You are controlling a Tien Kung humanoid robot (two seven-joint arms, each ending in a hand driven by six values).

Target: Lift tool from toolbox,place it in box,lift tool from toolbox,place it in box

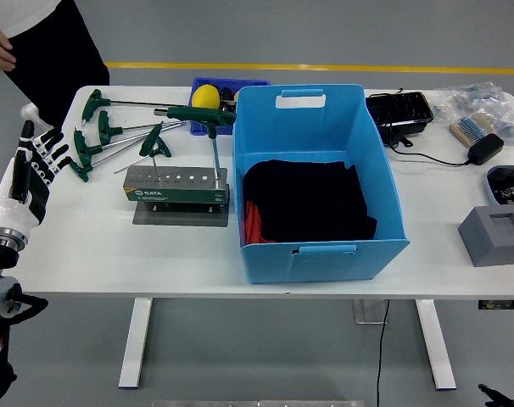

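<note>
Left hand (32, 165) nearest, raised over table's left edge, fingers spread, holding nothing. Right hand just in view at bottom-right corner. White table (113, 246): grey tool stand (178, 188) left of centre, two green T-handle keys (208, 119) upright in it. More T-handle keys (100, 136) lying loose toward far-left corner. Blue box (316, 182) at centre, just beside stand, black cloth (308, 199) inside. Grey block (494, 235) near right edge. Person (45, 42) at far-left corner.

The robot's white-shelled left hand (30, 165) has black finger joints, a silver wrist ring and a black forearm.
</note>
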